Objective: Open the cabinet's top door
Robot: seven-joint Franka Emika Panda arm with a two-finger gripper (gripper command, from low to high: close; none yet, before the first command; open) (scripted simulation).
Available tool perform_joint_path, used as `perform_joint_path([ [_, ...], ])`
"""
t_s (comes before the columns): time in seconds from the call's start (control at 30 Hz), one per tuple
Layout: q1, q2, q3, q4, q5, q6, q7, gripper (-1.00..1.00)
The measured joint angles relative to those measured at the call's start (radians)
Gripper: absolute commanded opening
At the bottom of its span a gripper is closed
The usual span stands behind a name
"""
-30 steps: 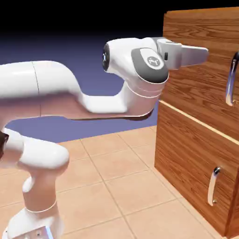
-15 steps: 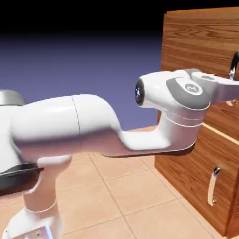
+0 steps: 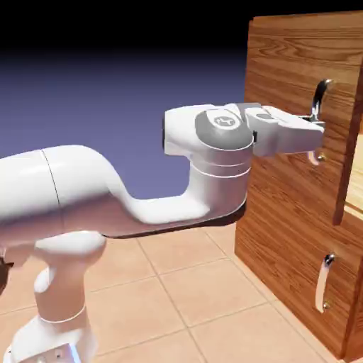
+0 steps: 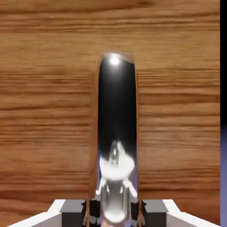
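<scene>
Pulling calls for a steady arc that follows the hinge, keeping the handle from slipping out. The fingers (image 4: 115,213) are clenched on the curved silver handle (image 3: 320,96) of the top door (image 3: 301,127), which stands ajar from the cabinet (image 3: 283,234). Behind the door's edge a strip of pale wood interior (image 3: 356,188) shows; no contents are visible there.
</scene>
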Motion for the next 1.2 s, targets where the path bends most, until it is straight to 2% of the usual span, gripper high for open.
perform_joint_path([
  [0.33,-0.347,-0.128,0.336,-0.322,0.205,-0.239,0.028,-1.00],
  [0.6,-0.501,-0.270,0.626,-0.490,0.482,-0.416,-0.013,-1.00],
  [0.9,-0.534,-0.382,0.952,-0.567,0.805,-0.624,-0.054,-1.00],
  [1.2,-0.524,-0.386,1.278,-0.541,1.099,-0.846,-0.055,-1.00],
])
